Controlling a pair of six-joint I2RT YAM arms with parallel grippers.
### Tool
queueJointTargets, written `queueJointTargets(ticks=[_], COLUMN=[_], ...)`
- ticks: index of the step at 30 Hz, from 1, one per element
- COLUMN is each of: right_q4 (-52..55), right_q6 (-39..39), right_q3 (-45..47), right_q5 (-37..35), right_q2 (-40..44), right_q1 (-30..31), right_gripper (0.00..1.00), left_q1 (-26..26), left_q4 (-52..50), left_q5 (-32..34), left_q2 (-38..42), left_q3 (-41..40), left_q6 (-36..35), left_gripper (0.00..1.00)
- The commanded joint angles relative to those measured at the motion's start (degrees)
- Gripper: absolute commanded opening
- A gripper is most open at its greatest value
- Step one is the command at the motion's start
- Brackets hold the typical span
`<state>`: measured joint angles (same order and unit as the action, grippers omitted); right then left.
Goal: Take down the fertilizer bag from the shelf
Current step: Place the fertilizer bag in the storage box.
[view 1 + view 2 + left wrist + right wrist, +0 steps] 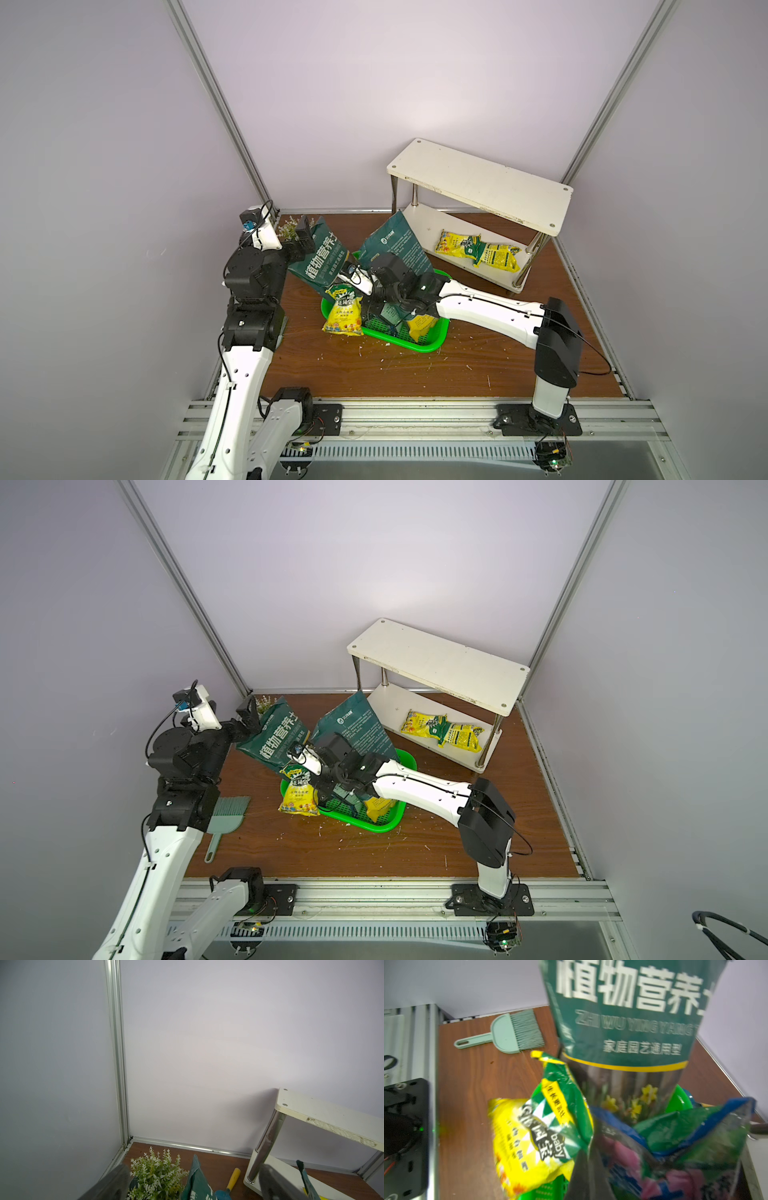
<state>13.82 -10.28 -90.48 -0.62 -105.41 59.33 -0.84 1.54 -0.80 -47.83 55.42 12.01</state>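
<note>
In both top views the shelf [478, 183] stands behind the green basket [432, 347], with the fertilizer bag [478, 251] on its lower board, well apart from both my grippers. My right gripper [376, 311] is above the basket, closed on a yellow bag. A top view and the right wrist view show the brush [226, 812] left of the basket. Left wrist: my left gripper [306, 237] is wide apart, a soil bag [197, 1180] top between its fingers [112, 1184], with a trowel [230, 1183] and a plant [158, 1174] nearby. Right wrist: the yellow bag [525, 1142] hangs from my gripper over the basket's rim.

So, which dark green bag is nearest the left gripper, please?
The bag with big white characters, at the left gripper; the other, small-printed bag stands nearer the shelf.
</note>
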Motion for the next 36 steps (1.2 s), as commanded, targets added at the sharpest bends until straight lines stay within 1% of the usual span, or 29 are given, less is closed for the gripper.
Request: queueJointTargets(ticks=[1,6,9,11,14,18,22,24,26,30,32,33,36], right_q4=[-0.1,0.0,-1.9,-4.1,-5.8,-8.6,-11.6,-12.4,-12.9,-13.8,-13.6,-13.2,-12.2], right_q6=[-1.4,-1.5,-1.2,-0.7,0.0,1.7,4.2,5.0,5.5,4.9,5.1,5.5,6.4], right_q3=[-4.3,-6.0,-3.5,-0.3,4.4,12.8,21.5,24.1,25.9,25.7,23.3,21.9,17.7], right_q5=[-2.2,-4.8,-2.0,0.6,0.5,-4.6,-9.0,-9.4,-8.3,-6.1,-6.0,-6.7,-12.4], right_q2=[3.3,3.2,4.9,6.8,9.6,15.0,21.1,23.3,24.5,23.3,20.3,18.8,14.7], right_q1=[-2.5,-2.9,-2.9,-2.8,-1.8,-0.4,-0.3,0.0,0.4,2.7,3.6,3.9,3.8], right_gripper=[0.00,0.00,0.00,0.00,0.00,0.00,0.00,0.00,0.00,0.00,0.00,0.00,0.00], left_q1=[-1.2,-1.3,-1.4,-1.5,-1.5,-1.6,-1.8,-2.0,-2.3,-2.7,-2.8,-2.9,-3.0], left_q4=[1.4,1.5,1.5,1.5,1.6,1.7,1.8,1.9,2.1,2.1,2.2,2.2,2.2], left_q5=[0.1,-0.1,-0.3,-0.4,-0.5,-0.8,-1.0,-1.4,-1.8,-2.1,-2.3,-2.4,-2.6], left_q2=[0.4,0.4,0.3,0.4,0.5,0.5,0.3,0.2,0.0,-0.1,-0.1,-0.2,-0.1], left_q3=[-0.3,-0.4,-0.3,-0.4,-0.4,-0.3,-0.5,-0.4,-0.4,-0.5,-0.6,-0.5,-0.5], left_q6=[-0.1,0.0,0.0,0.1,0.1,0.3,0.6,0.7,1.0,1.3,1.4,1.4,1.4], left_gripper=[1.00,1.00,1.00,1.00,1.00,1.00,1.00,0.99,1.00,1.00,1.00,1.00,1.00])
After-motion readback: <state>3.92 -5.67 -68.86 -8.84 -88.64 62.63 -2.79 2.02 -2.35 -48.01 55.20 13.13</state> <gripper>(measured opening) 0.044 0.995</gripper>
